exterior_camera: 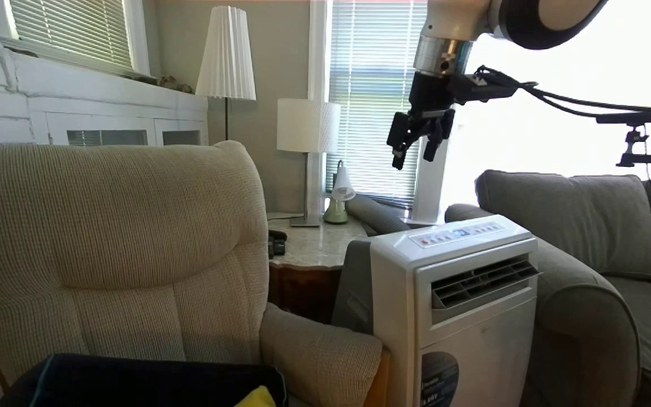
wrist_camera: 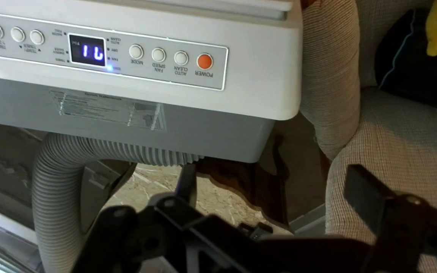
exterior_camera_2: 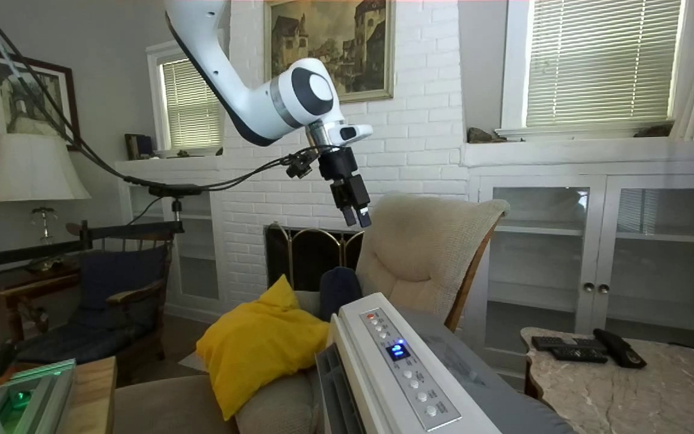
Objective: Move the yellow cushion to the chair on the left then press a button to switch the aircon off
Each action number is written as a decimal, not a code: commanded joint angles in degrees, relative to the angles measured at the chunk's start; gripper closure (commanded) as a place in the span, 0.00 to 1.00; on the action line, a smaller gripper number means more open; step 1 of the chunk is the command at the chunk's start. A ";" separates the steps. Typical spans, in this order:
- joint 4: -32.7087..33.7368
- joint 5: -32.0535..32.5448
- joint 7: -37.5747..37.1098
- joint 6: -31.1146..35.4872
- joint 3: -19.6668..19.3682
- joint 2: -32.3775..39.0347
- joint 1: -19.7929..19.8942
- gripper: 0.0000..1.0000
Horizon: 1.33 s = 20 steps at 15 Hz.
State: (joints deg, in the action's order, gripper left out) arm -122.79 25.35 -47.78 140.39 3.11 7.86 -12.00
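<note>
The yellow cushion (exterior_camera_2: 265,346) lay on the chair (exterior_camera_2: 425,253), near the aircon (exterior_camera: 458,314). The gripper (exterior_camera: 415,157) was in the air, higher than the aircon and apart from it, its fingers (wrist_camera: 366,201) spread wide; on the aircon, the display (wrist_camera: 87,51) was lit blue

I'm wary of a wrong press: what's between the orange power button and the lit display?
The wrist view shows three white buttons between the power button and the display: Auto Clean, Fan Speed and Mode.

The arm (exterior_camera_2: 256,103) is white; its gripper (exterior_camera: 414,156) and cables (exterior_camera: 526,85) black.
</note>
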 commanded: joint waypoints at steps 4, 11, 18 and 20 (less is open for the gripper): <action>-1.46 -0.07 -0.38 1.40 -0.19 -0.04 1.05 0.00; -2.05 0.23 -0.71 2.59 -0.34 -0.13 1.15 0.00; -3.73 0.93 -2.39 4.67 -1.76 0.52 1.85 0.34; -4.34 0.68 -2.39 5.27 -2.25 0.70 2.17 0.50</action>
State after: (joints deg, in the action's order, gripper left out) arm -125.62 25.49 -48.37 143.63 1.41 8.51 -10.44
